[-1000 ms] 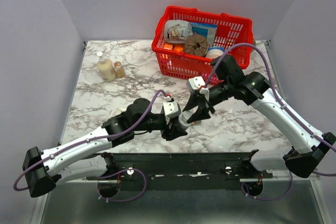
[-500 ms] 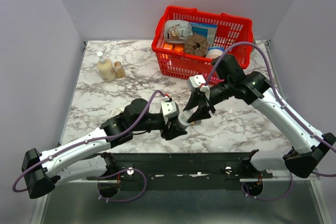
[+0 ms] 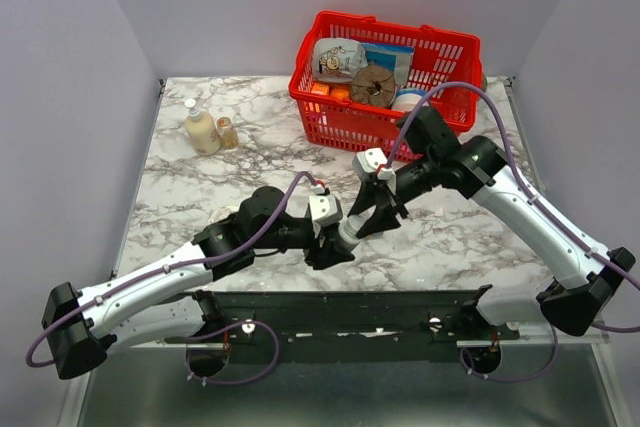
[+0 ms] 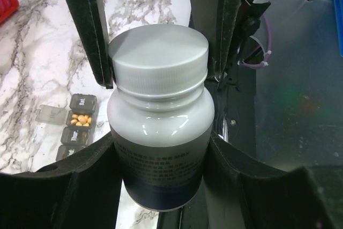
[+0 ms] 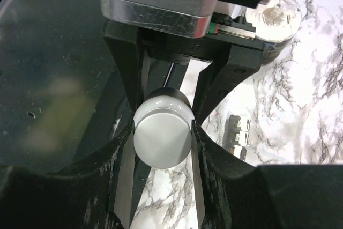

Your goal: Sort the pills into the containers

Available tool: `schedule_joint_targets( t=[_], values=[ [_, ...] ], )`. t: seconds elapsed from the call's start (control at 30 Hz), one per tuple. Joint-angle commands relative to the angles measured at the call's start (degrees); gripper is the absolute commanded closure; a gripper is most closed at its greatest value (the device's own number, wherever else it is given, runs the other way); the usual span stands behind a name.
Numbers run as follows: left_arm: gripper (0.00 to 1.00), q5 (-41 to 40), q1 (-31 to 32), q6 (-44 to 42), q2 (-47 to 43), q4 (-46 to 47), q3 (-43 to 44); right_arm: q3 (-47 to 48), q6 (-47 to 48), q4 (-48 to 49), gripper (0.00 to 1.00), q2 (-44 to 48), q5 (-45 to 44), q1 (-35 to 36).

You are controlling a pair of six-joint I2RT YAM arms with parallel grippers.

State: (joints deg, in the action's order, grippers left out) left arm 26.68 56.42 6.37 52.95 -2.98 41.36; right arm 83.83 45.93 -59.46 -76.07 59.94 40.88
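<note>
A white pill bottle [image 4: 161, 132] with a grey-white screw cap [image 5: 162, 138] hangs above the table's front edge. My left gripper [image 4: 163, 172] is shut on the bottle's body. My right gripper [image 5: 162, 156] is shut on the cap, its fingers [image 4: 88, 30] pressing the cap from both sides. In the top view the two grippers meet at the bottle [image 3: 350, 230]. The containers [image 4: 71, 132], a dark strip of small compartments, lie on the marble below and to the left. Yellow pills [image 4: 81, 119] fill one compartment. The containers [image 5: 237, 138] also show in the right wrist view.
A red mesh basket [image 3: 440, 59] full of items stands at the back right. Two small bottles [image 3: 203, 131] stand at the back left. A round shiny object [image 5: 274, 14] sits beyond the containers. A dark metal rail [image 3: 350, 309] runs along the near edge.
The right arm has barely moved with its gripper still on the cap. The left arm and the bottle have barely moved.
</note>
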Motion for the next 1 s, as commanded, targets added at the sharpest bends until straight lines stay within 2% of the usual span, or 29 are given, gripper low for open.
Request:
schedule_joint_targets(
  t=[0.0,0.17,0.3,0.47,0.6,0.7,0.8,0.97],
  values=[
    [1.0,5.74,-2.98,2.94,-0.39,8.6,2.58,-2.44,6.96,-5.84,0.69,-0.48,0.87,2.09],
    [1.0,8.92,-5.09,5.93,-0.39,11.59,2.49,-3.76,7.51,-4.53,0.69,-0.21,0.18,3.59],
    [1.0,7.52,-5.36,5.67,-0.48,11.68,3.11,-3.68,1.12,-1.37,0.69,-1.26,-0.17,3.85],
    [1.0,-0.21,-5.36,1.99,-2.75,11.24,2.85,-5.08,-5.66,2.32,0.7,-1.89,1.66,3.85],
    [1.0,-8.38,-5.01,-1.88,-3.82,11.51,2.84,-9.2,-20.13,9.61,0.71,-1.27,-0.7,3.94],
    [1.0,-14.45,-4.04,-6.54,-3.12,9.75,3.81,-11.32,-26.31,12.79,0.71,-1.36,-2.81,3.85],
    [1.0,-18.39,-3.34,-12.25,-1.98,7.47,4.78,-12.9,-30.01,14.55,0.71,-2.15,-4.22,3.85],
    [1.0,-22.89,-2.72,-15.07,-1.36,6.23,5.39,-13.08,-33.18,16.74,0.72,-3.2,-12.29,3.85]
  ],
)
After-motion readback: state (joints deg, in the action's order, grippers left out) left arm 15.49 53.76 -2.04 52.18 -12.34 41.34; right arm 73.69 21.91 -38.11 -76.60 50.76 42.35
